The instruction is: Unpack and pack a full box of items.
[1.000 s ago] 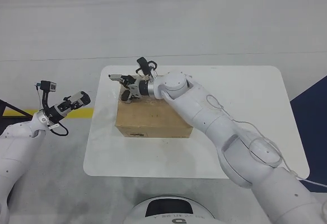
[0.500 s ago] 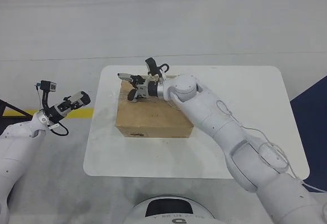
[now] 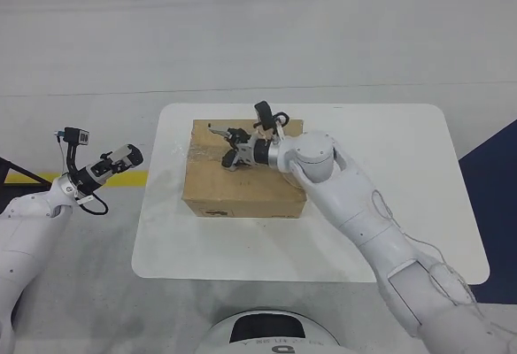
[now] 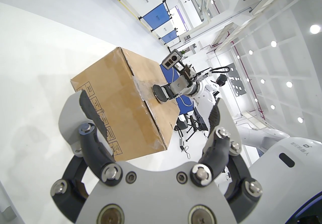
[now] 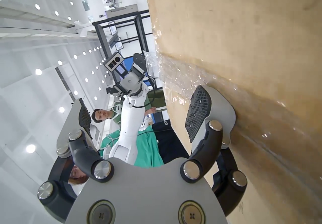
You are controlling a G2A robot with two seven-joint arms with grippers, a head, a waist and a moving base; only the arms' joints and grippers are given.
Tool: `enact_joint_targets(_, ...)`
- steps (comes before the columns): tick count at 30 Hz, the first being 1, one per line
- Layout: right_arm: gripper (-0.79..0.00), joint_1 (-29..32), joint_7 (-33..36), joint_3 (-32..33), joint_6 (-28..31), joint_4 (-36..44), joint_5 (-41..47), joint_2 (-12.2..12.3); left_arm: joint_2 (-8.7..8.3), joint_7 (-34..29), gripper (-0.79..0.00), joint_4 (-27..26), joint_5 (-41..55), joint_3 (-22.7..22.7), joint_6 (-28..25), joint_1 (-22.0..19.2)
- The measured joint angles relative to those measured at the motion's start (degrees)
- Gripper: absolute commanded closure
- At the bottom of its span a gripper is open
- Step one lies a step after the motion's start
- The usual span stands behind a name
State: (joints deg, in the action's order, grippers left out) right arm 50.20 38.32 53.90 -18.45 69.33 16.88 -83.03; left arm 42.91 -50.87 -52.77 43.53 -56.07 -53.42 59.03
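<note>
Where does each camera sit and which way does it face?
Top: above the arms, looking down at the table and cardboard box; both arms show.
Left wrist: off the table's side, facing the box; open left gripper in front.
Right wrist: low over the box top, along its taped seam; open right gripper shows.
Shared: each wrist view catches the other gripper.

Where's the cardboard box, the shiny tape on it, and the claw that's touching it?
Cardboard box (image 3: pixel 241 188): top view, bare part of its top face.
Shiny tape (image 5: pixel 181 71): right wrist view, crinkled strip along the seam.
Right claw (image 3: pixel 226 147): top view, midway between its open fingertips.
</note>
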Motion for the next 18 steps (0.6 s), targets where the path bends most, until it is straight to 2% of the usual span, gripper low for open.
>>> enact_joint_targets(8,-0.785,14.0,-6.5,11.4,2.9,15.1,-0.2,3.2,0.00,0.0,-0.785,0.0,0.0,0.0,0.0,0.0)
enact_joint_targets(13,-0.785,24.1,-10.6,20.5,11.1,21.5,3.7,4.6,0.00,0.0,-0.785,0.0,0.0,0.0,0.0,0.0)
enact_joint_targets(18,-0.785,32.0,-10.2,29.6,22.9,21.1,11.6,5.4,0.00,0.0,-0.785,0.0,0.0,0.0,0.0,0.0)
